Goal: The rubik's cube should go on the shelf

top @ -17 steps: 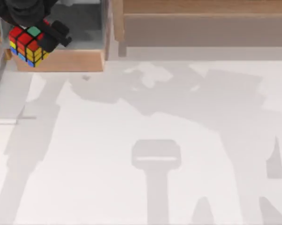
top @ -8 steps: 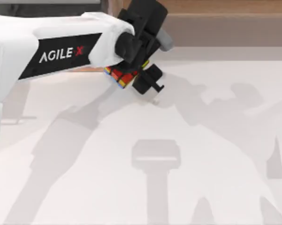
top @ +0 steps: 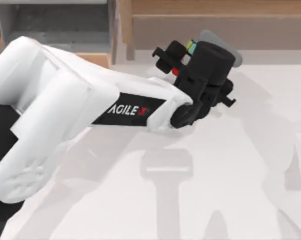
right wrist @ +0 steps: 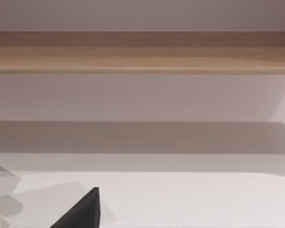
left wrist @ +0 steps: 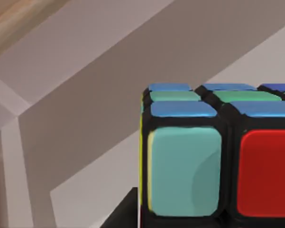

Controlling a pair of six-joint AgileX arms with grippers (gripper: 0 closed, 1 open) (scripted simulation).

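The left arm point(top: 80, 110) now reaches from the counter's point(top: 230, 165) left side toward the shelf point(top: 215, 10), its white forearm with the AGILE X lettering lying much lower and farther right than half a second ago, when it ran across the top left of the top view. The left gripper point(top: 188, 57) has moved with it: earlier it hung over the counter near the wooden-fronted box compartment point(top: 65, 25), and now it sits just in front of the shelf's dull brownish-grey front face, well to the right of that compartment. Its fingers point(top: 165, 52) are clenched on the rubik's cube point(top: 190, 46), of which small green and red stickers peek out beside the black wrist housing in the top view. The left wrist view shows the cube close up point(left wrist: 213, 156), with teal, red and blue stickers in a black grid and the shelf's front face and wooden ledge point(left wrist: 19, 19) behind it. The cube is in the air, near the shelf but not on it. In the right wrist view the shelf's ledge point(right wrist: 142, 52) runs straight across, with a dark finger tip point(right wrist: 83, 211) at the lower edge; whether the right fingers are released or clenched cannot be told.
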